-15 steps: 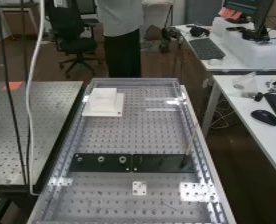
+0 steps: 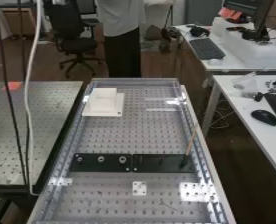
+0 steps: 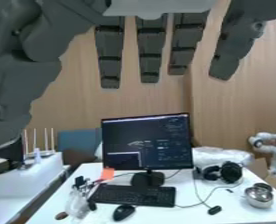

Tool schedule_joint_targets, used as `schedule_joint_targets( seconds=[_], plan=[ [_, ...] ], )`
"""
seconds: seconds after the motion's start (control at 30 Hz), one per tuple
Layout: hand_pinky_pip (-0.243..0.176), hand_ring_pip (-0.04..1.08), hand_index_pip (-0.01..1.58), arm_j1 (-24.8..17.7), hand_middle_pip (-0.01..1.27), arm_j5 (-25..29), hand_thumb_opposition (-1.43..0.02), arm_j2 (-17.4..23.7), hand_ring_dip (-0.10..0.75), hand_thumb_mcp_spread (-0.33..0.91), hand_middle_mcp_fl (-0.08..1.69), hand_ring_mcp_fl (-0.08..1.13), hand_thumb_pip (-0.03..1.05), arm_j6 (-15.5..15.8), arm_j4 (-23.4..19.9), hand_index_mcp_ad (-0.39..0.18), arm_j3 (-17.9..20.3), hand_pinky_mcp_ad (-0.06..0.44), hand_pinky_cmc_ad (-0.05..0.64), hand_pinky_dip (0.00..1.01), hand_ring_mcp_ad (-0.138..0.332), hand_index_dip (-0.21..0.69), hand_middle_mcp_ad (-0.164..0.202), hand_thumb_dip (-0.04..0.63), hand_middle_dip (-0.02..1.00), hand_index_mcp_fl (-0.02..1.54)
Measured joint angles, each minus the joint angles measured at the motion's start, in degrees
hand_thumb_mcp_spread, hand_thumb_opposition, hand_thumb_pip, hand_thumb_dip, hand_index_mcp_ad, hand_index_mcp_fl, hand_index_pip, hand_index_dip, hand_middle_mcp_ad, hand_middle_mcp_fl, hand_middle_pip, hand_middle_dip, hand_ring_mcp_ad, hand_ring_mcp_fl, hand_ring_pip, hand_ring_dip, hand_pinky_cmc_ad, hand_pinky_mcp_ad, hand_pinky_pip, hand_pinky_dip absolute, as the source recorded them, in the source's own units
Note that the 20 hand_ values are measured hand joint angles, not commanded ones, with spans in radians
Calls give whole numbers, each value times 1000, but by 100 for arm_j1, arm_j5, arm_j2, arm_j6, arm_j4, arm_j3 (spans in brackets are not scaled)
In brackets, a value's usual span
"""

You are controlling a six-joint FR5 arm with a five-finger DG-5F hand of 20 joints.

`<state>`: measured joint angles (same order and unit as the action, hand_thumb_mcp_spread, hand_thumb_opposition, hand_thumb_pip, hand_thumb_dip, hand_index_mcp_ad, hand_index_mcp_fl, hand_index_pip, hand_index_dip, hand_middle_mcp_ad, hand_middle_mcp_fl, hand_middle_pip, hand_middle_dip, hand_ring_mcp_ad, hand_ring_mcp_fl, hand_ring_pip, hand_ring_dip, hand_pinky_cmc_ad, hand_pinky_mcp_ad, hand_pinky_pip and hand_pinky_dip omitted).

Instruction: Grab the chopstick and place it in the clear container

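You are looking at a perforated worktop [image 2: 132, 132] whose layout is staying as it was a moment ago. In the wrist view, a monitor [image 3: 146, 142] is standing beyond the robot hand [image 3: 150, 52], which is hanging relaxed, its fingers extended and gripping nothing. What is changing is slight: the white cable [image 2: 27, 90] beside the worktop's left edge is hanging a touch farther left than before. You may be seeing the arm starting to stir, but that shift alone is proving nothing, and it is bringing the task no visible progress.

The black plates [image 2: 112, 166] are lying across the near half of the worktop. A white stepped block [image 2: 104, 104] is sitting by the far left corner, well apart from them. Your chopstick [image 2: 190, 145] is standing nearly upright at the right end of the plates, close to the worktop's right edge and leaning slightly toward it; it is holding the same place as before.

So you are still facing the pick, with the trip to the clear container waiting behind it. You are probably needing a careful approach and a light pinch on the shaft, since a sideways brush could be tipping something this thin.
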<state>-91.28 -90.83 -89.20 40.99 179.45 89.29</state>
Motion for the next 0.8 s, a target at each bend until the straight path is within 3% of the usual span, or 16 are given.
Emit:
schedule_joint_targets(
  seconds=[0.3,0.7,0.8],
  plan=[
    [84,99,38,2,106,-51,-696,16,131,337,271,176,288,-15,-29,-148,27,377,464,143,140,265,68,94,197,457],
    [84,120,33,22,108,-94,-710,-10,141,337,269,178,288,-55,-56,-148,36,396,490,154,138,271,66,94,206,463],
    [84,120,33,14,108,-96,-717,-19,141,340,269,178,288,-39,-57,-148,24,396,494,154,161,272,70,94,206,463]
  ],
)
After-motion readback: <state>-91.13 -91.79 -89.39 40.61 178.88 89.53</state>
